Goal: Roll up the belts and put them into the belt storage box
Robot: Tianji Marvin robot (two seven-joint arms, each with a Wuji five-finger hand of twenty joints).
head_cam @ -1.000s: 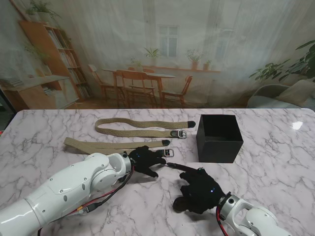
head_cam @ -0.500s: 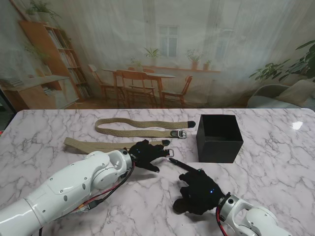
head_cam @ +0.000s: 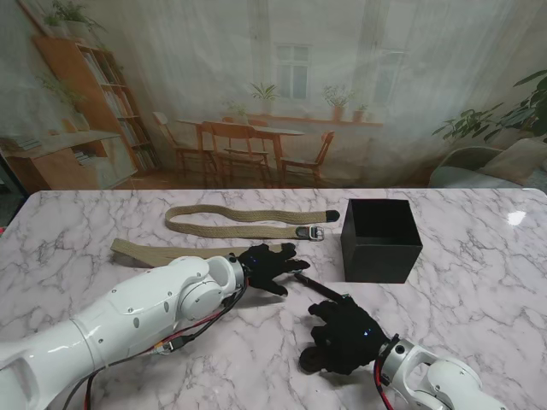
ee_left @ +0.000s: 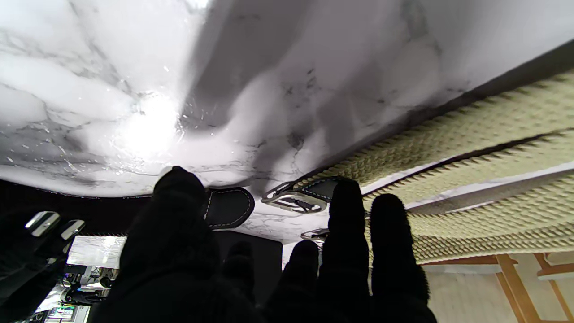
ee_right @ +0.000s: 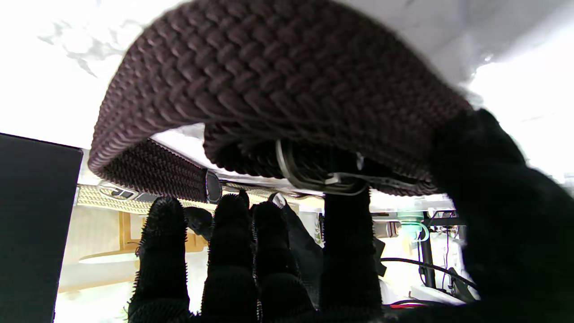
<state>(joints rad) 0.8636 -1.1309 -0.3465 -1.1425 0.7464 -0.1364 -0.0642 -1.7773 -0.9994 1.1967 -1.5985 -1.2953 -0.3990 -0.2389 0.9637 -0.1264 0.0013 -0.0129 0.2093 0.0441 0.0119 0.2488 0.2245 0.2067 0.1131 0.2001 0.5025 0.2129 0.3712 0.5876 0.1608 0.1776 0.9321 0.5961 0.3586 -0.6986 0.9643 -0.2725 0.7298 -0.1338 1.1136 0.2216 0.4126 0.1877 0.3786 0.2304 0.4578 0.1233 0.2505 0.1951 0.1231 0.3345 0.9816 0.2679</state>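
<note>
I count two tan belts (head_cam: pixel 248 222) and one dark belt (ee_right: pixel 278 85) beside one black box (head_cam: pixel 380 239). My left hand (head_cam: pixel 267 265) hovers spread over the nearer tan belt (head_cam: pixel 162 252); my right hand (head_cam: pixel 342 333) pinches the dark one.

Dark woven belt (ee_right: pixel 269 76) against right hand (ee_right: pixel 314 269)

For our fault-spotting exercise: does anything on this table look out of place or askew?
Nothing stands out. Two tan belts lie flat, the black box stands upright, and the right hand holds a dark belt.

Marble table (head_cam: pixel 479 299): belts (head_cam: pixel 248 222), box (head_cam: pixel 380 239).
</note>
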